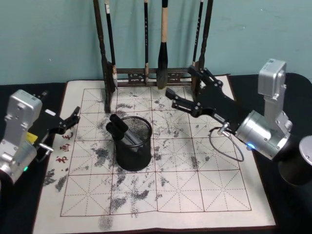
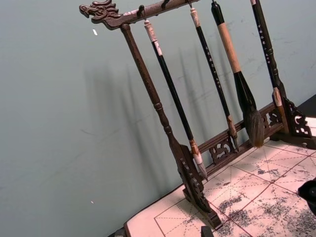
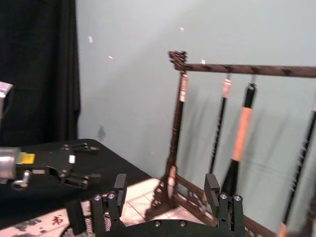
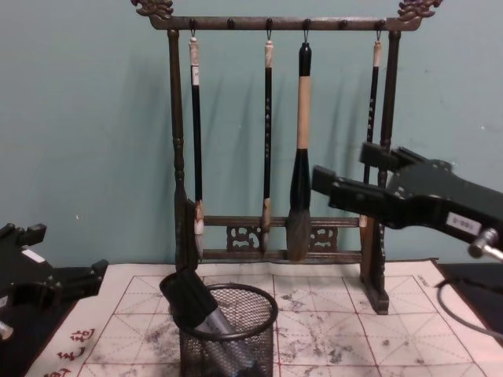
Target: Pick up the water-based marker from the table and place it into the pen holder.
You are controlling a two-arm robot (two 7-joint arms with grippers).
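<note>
On the ink-spotted gridded calligraphy mat (image 1: 195, 185), the round black wire-mesh pen holder (image 1: 133, 148) is being kept upright, and the dark grey water-based marker (image 1: 122, 130) is being held inside it, leaning with its cap over the rim. The right claw (image 1: 184, 87) is being held wide open and empty above the mat near the dark wooden brush rack (image 4: 179, 157). The left claw (image 1: 74, 122) is being parked open by the mat's left edge.

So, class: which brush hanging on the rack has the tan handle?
The thick brush, third from the left on the rack; the others have thin dark handles.
</note>
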